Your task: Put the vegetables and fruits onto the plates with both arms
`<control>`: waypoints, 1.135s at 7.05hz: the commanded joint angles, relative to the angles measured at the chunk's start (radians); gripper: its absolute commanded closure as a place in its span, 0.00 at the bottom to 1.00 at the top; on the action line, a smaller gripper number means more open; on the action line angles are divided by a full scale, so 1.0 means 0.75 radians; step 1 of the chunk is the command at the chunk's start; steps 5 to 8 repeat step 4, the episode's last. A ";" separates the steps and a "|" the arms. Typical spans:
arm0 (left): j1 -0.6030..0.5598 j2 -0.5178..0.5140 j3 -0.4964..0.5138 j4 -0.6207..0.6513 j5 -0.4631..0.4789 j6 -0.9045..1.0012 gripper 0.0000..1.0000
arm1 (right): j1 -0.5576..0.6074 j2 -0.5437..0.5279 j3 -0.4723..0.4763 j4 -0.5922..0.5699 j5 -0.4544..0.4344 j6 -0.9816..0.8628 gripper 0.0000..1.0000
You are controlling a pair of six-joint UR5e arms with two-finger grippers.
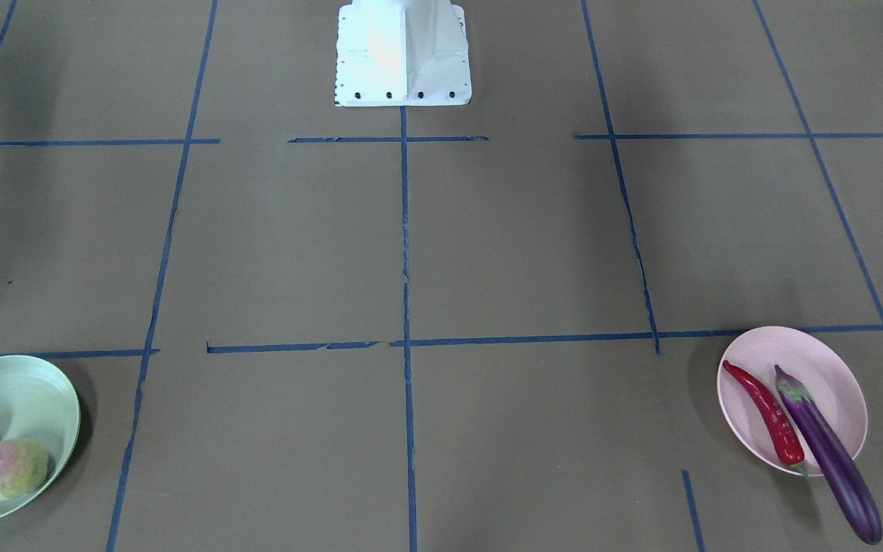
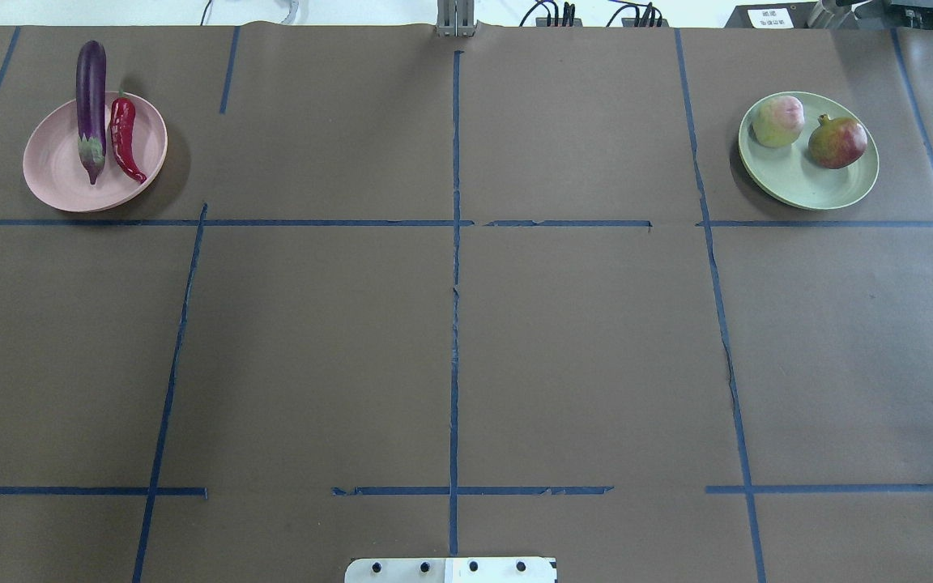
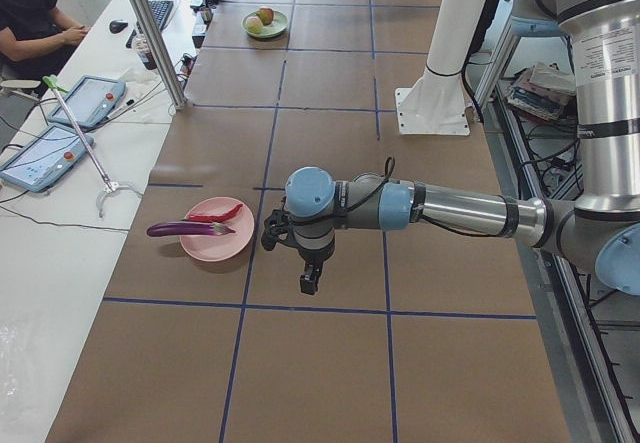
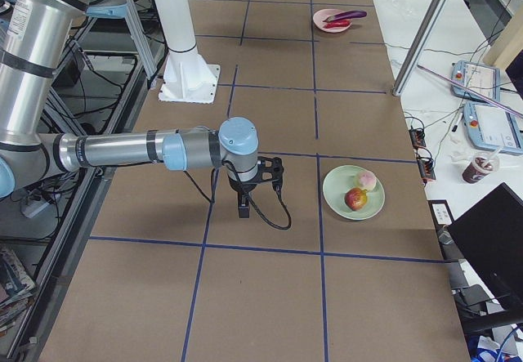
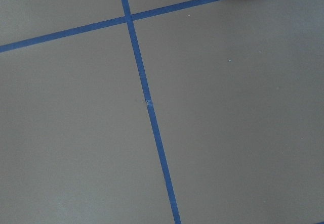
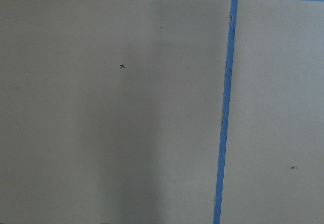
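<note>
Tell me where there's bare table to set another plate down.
The whole middle of the table is bare, from the white base to the far edge, between the pink plate and the green plate. Both plates are crowded: eggplant and chili on pink, two fruits on green.

Two plates sit well apart at the far corners of the table (image 2: 580, 348), across from the robot's base (image 2: 450, 570). On the left plate (image 2: 53, 174) the eggplant (image 2: 91, 89) lies left of the chili pepper (image 2: 121, 129), just beside it, its far end overhanging the rim. On the right plate (image 2: 807, 182) the peach (image 2: 777, 121) lies left of the pomegranate (image 2: 837, 142), close beside it. The left gripper (image 3: 310, 285) and right gripper (image 4: 243, 212) each hang over the table, apart from the nearer plate.
</note>
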 commanded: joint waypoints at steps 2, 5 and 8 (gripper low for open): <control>0.000 0.002 -0.011 0.002 -0.001 0.000 0.00 | 0.000 -0.004 0.004 0.003 0.000 0.000 0.00; -0.002 0.002 -0.019 0.006 -0.001 0.002 0.00 | 0.000 -0.002 0.002 0.003 0.000 0.000 0.00; -0.002 0.002 -0.019 0.006 -0.001 0.002 0.00 | 0.000 -0.002 0.002 0.003 0.000 0.000 0.00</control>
